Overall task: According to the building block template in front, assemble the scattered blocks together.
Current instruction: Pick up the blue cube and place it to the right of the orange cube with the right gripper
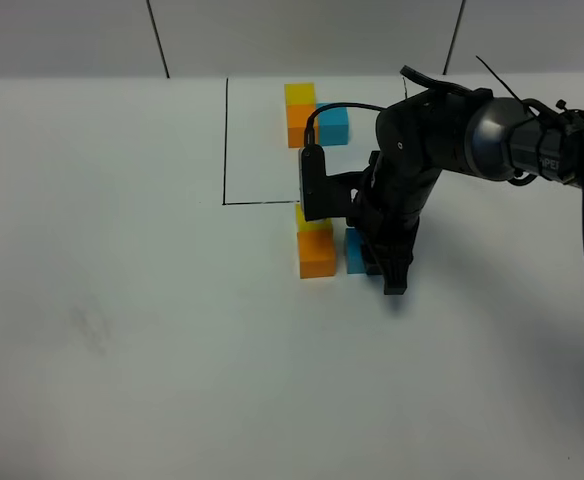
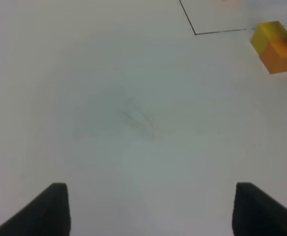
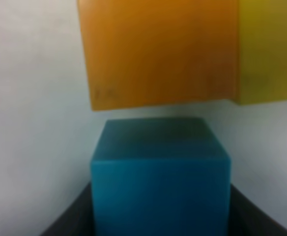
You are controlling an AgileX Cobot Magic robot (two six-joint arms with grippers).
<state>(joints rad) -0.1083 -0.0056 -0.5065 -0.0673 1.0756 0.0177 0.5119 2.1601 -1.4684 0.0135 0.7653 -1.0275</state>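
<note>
The building block template is yellow [image 1: 299, 93], orange [image 1: 300, 125] and blue [image 1: 332, 125] cubes in an L inside a thin black frame [image 1: 225, 140]. In front of it the scattered yellow block [image 1: 310, 220] and orange block [image 1: 317, 256] stand touching. They also show in the left wrist view, yellow [image 2: 268, 32] and orange [image 2: 281, 55]. My right gripper [image 1: 377, 262] is shut on the scattered blue block [image 1: 354, 250], low at the table beside the orange block. In the right wrist view the blue block [image 3: 160, 172] sits a narrow gap from the orange block [image 3: 158, 51]. My left gripper [image 2: 151, 211] is open and empty.
The white table [image 1: 122, 300] spreads to the left and front. A faint smudge [image 2: 136, 115] marks it ahead of the left gripper. The right arm [image 1: 452, 130] and its cables reach in from the right edge, partly covering the frame's right side.
</note>
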